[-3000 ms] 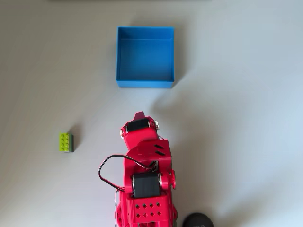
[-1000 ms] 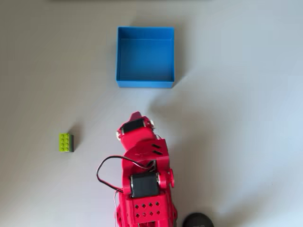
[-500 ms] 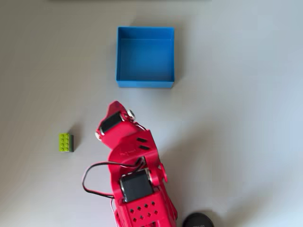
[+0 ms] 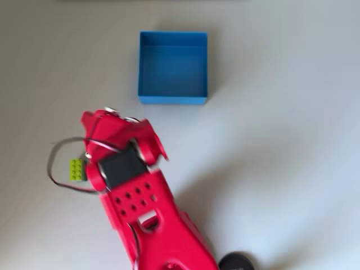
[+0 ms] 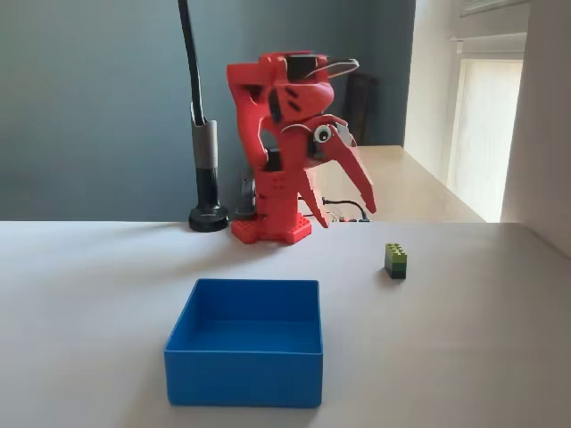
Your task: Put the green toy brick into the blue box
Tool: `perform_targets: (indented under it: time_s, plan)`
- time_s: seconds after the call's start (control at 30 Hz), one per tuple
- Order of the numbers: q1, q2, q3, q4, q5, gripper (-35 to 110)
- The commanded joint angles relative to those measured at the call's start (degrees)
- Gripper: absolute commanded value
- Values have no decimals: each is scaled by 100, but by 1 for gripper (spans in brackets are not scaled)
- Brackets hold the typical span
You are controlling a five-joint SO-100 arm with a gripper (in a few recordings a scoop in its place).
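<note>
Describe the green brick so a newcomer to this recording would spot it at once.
On the pale table, find the red arm. In the fixed view the brick sits alone to the right of the arm's base, below the gripper. It is small and lime-green with a studded top, far smaller than the blue box.

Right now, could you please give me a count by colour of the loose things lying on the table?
Green: 1, the green toy brick, on the bare table
Blue: 1, the blue box, with nothing inside it
Total: 2
The red arm's tool hangs above the table with its fingers apart, and it holds nothing.
</note>
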Motion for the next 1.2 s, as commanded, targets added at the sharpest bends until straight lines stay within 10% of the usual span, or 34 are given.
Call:
perform_targets:
  time_s: [0.0, 1.17]
  plan:
    - [-369, -624, -1063, 791, -598, 35]
    - [-2443, -3709, -2329, 1538, -26, 35]
